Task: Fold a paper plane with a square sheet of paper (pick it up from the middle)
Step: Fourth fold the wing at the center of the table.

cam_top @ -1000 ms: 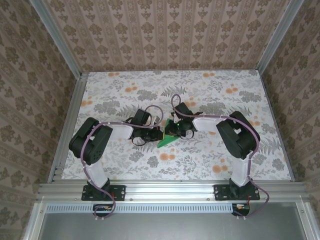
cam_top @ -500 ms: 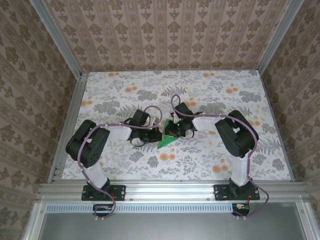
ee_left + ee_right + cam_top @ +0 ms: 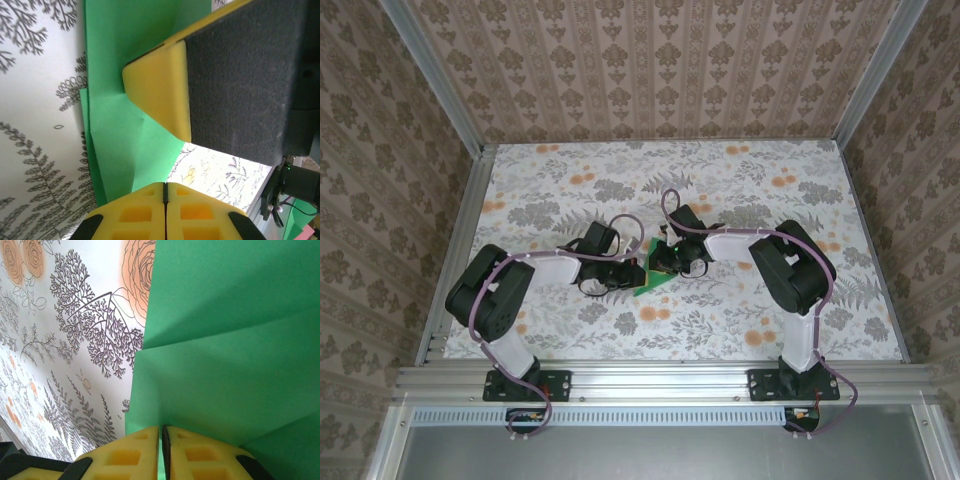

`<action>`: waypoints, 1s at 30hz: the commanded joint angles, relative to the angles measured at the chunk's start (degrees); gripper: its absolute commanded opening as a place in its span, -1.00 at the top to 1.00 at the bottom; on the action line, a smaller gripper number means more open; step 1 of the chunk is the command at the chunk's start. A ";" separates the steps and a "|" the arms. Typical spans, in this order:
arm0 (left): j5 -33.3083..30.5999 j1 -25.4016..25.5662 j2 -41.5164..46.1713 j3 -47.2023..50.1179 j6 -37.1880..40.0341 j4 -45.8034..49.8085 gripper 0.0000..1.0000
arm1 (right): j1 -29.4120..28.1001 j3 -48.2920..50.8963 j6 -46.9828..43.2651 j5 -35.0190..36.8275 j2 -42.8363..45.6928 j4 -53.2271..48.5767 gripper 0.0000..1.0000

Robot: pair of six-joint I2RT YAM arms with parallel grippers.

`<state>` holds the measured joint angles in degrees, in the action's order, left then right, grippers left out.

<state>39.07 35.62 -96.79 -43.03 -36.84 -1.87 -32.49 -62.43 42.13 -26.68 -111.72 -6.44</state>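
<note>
Centrally, left jaws pinch the paper plane (image 3: 650, 284); right jaws sit slightly open at its edge. Left arm (image 3: 545, 268) and right arm (image 3: 740, 245) hide most of it from above.

The left gripper's (image 3: 164, 200) two yellow ribbed fingertips meet flush at the bottom edge. Just beyond them the bright green paper plane (image 3: 125, 145), creased, lies on the white leaf-printed table cover (image 3: 40, 100). A yellow wedge-shaped finger with black foam pad (image 3: 160, 90) reaches over the paper from the right.
</note>
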 commanded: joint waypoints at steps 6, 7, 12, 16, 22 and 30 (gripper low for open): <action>0.59 0.38 -1.29 1.63 0.01 2.88 0.85 | -0.03 -0.15 -0.72 1.79 -3.33 -4.48 0.71; 0.48 0.33 -1.30 1.91 0.00 2.84 0.85 | -0.03 -0.20 -0.73 1.86 -3.34 -4.54 0.71; 0.07 0.33 -1.26 3.11 -0.41 2.91 0.85 | -0.07 -0.41 -0.91 2.32 -3.53 -5.25 0.71; 0.39 0.33 -0.68 4.51 -1.71 1.09 0.85 | -0.03 -0.33 -0.91 2.50 -3.50 -5.36 0.70; 0.50 -0.04 1.58 4.47 -2.89 -1.15 0.84 | -0.03 -0.26 -1.08 2.50 -3.59 -5.51 0.70; -5.57 -2.74 5.18 2.69 -4.20 -3.45 0.80 | -0.04 0.08 -0.75 2.08 -3.72 -4.74 0.71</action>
<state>36.27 33.45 -92.42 -39.22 -39.97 -4.21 -32.49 -63.07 42.11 -26.89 -112.20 -6.85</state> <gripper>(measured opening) 0.100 0.144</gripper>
